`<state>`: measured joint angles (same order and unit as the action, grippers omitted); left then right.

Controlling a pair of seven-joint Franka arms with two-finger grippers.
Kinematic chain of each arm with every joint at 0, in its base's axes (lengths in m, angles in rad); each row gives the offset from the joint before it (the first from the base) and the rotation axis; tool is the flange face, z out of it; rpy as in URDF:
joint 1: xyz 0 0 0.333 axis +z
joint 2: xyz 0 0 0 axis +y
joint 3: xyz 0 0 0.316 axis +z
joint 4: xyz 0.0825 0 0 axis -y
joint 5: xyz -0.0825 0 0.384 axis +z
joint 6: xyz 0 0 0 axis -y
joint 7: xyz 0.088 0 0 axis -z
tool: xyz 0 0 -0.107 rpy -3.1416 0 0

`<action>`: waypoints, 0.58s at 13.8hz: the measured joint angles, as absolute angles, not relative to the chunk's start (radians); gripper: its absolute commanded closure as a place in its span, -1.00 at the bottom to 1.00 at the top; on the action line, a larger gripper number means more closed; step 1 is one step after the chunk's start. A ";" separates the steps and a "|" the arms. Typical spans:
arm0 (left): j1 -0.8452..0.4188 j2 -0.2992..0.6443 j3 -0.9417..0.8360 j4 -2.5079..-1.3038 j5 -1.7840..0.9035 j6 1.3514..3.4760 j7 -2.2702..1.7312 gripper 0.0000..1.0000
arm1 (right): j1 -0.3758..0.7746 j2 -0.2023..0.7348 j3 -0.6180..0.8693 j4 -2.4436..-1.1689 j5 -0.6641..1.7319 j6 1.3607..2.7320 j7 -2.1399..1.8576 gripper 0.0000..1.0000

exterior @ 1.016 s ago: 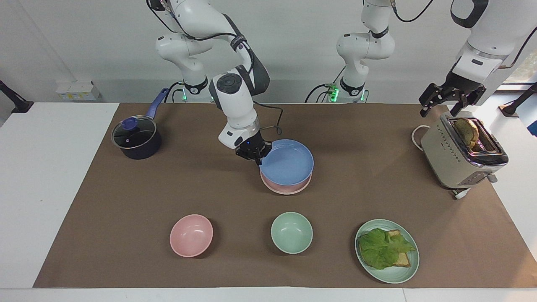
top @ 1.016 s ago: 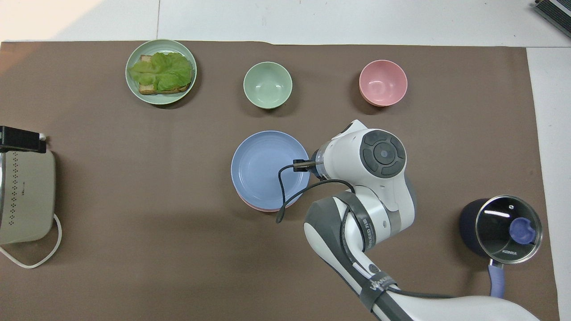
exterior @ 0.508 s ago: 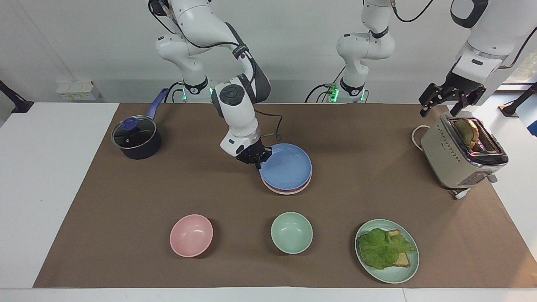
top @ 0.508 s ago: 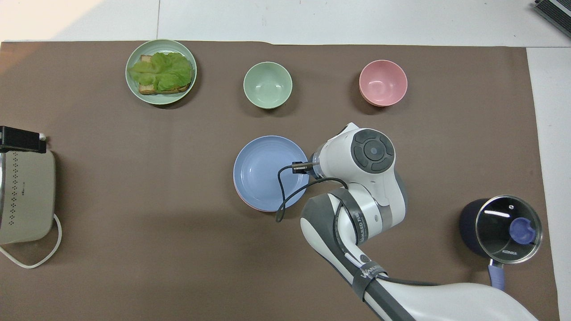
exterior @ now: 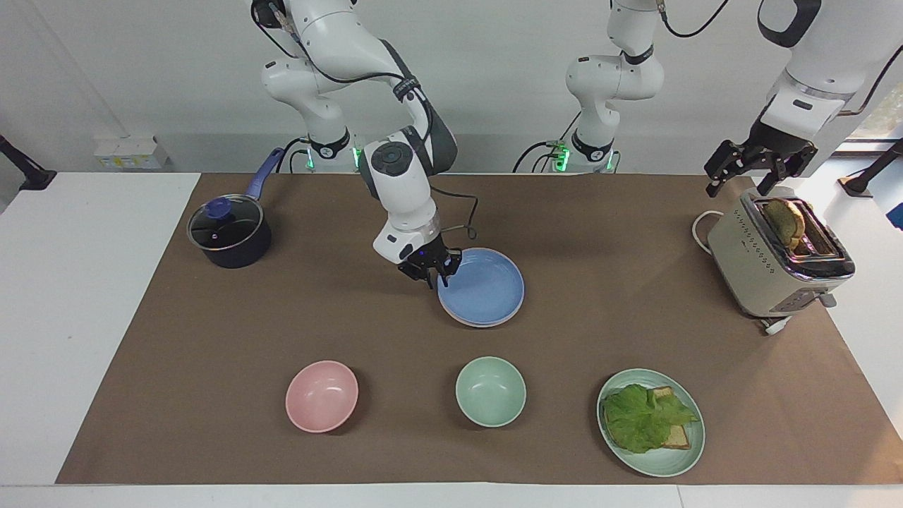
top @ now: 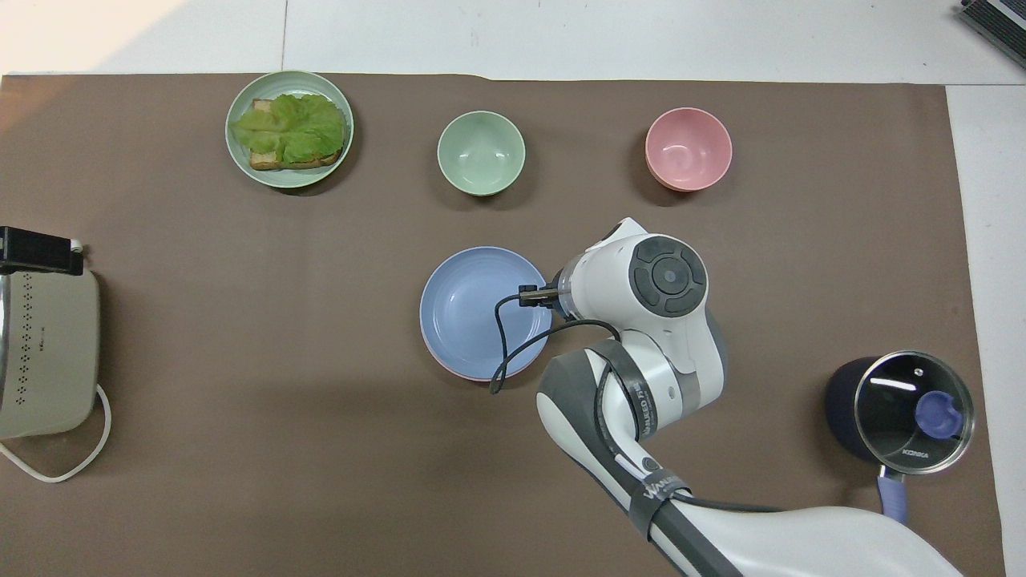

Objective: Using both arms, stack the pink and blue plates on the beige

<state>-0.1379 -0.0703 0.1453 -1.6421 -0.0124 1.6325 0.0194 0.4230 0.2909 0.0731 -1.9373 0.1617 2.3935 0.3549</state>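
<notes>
The blue plate [exterior: 483, 286] [top: 473, 308] lies flat on the pink plate [exterior: 481, 324] [top: 449, 366], of which only a thin rim shows, at mid-table. The beige plate is hidden; I cannot make it out under those two. My right gripper [exterior: 434, 274] is down at the blue plate's rim on the side toward the right arm's end, open, with the rim between its fingers. In the overhead view the right wrist [top: 641, 280] covers that gripper. My left gripper [exterior: 742, 185] waits open in the air over the toaster [exterior: 779, 257].
A pink bowl [exterior: 322, 395], a pale green bowl [exterior: 490, 391] and a green plate [exterior: 674, 462] with lettuce and bread stand farther from the robots. A lidded dark pot [exterior: 229, 233] stands toward the right arm's end. The toaster holds a slice of bread.
The right gripper has lowered the tilted blue plate until it lies flat on the pink one, and its fingers have parted at the rim. The left arm has not moved.
</notes>
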 measured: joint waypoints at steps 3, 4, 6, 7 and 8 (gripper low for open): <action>-0.138 -0.070 0.145 -1.642 -0.012 1.632 0.019 -1.00 | 0.423 0.291 0.073 -1.937 0.162 2.393 0.356 -1.00; -0.138 -0.070 0.145 -1.642 -0.012 1.632 0.019 -1.00 | 0.423 0.287 0.070 -1.934 0.162 2.392 0.358 -1.00; -0.138 -0.070 0.145 -1.642 -0.012 1.632 0.019 -1.00 | 0.408 0.252 0.059 -1.924 0.161 2.355 0.363 -1.00; -0.138 -0.070 0.145 -1.642 -0.012 1.632 0.019 -1.00 | 0.388 0.219 0.054 -1.919 0.161 2.321 0.364 -1.00; -0.138 -0.070 0.145 -1.642 -0.012 1.632 0.019 -1.00 | 0.355 0.180 0.052 -1.915 0.158 2.280 0.364 -1.00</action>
